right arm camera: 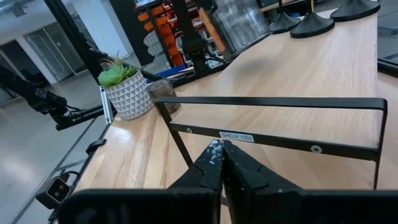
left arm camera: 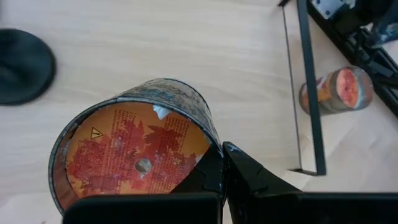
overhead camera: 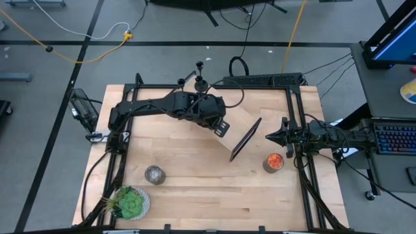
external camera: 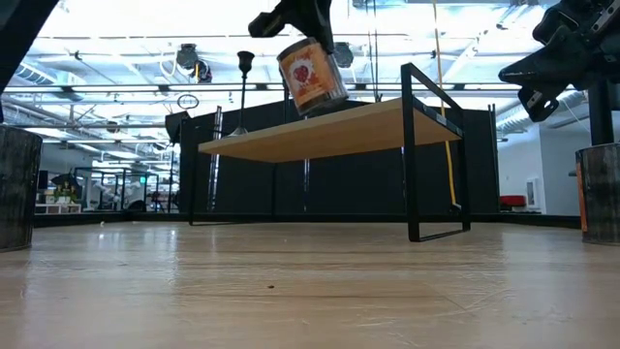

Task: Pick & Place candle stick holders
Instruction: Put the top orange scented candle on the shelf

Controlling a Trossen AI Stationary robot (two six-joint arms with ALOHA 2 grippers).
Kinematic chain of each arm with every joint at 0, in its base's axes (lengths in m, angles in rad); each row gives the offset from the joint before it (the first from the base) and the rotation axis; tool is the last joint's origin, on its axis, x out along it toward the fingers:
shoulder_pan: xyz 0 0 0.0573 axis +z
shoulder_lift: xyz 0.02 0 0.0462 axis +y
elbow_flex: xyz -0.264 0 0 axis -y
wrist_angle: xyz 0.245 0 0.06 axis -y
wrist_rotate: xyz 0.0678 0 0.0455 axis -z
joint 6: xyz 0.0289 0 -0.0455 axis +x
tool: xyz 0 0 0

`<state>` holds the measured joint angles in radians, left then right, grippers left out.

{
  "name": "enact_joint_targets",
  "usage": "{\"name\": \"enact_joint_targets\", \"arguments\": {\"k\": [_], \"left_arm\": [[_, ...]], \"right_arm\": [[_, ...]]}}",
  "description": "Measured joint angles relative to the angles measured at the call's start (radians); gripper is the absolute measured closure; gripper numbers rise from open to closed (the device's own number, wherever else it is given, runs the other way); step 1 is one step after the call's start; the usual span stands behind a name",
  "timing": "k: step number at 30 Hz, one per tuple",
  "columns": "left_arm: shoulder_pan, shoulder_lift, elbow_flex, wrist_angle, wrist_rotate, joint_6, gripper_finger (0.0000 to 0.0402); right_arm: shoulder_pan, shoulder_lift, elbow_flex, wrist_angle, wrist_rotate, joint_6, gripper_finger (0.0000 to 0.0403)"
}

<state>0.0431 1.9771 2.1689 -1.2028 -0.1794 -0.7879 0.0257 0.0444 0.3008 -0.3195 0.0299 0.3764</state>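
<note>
Left gripper (left arm camera: pixel 221 158) jaws clamped on candle tin (left arm camera: pixel 134 146), right gripper (right arm camera: pixel 221 152) jaws together

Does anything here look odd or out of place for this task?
Yes. The left gripper holds a tilted candle tin above the shelf, not a candle stick holder. The right gripper waits shut.

The left gripper (left arm camera: pixel 221 165) hides one side of the can (left arm camera: pixel 134 149) it holds. The holder (left arm camera: pixel 22 65) beside that can is cut off by the edge. On the shelf (overhead camera: pixel 250 120), the arm covers part of the holders (overhead camera: pixel 201 83). The can's small print is too tiny to read.
</note>
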Motion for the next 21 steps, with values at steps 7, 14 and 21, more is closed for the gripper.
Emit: {"name": "enact_joint_targets", "arguments": {"k": [7,14,21], "left_arm": [[0.017,0.0,0.0,-0.024,0.025,0.008,0.0402],[0.021,0.001,0.0,-0.028,0.034,0.025,0.0402],[0.023,0.029,-0.003,-0.027,0.045,0.049,0.0402]], "right_arm": [[0.0,0.0,0.0,0.0,0.0,0.0,0.0403],[0.0,0.0,0.0,0.0,0.0,-0.012,0.0403],[0.0,0.0,0.0,0.0,0.0,-0.023,0.0403]]}}
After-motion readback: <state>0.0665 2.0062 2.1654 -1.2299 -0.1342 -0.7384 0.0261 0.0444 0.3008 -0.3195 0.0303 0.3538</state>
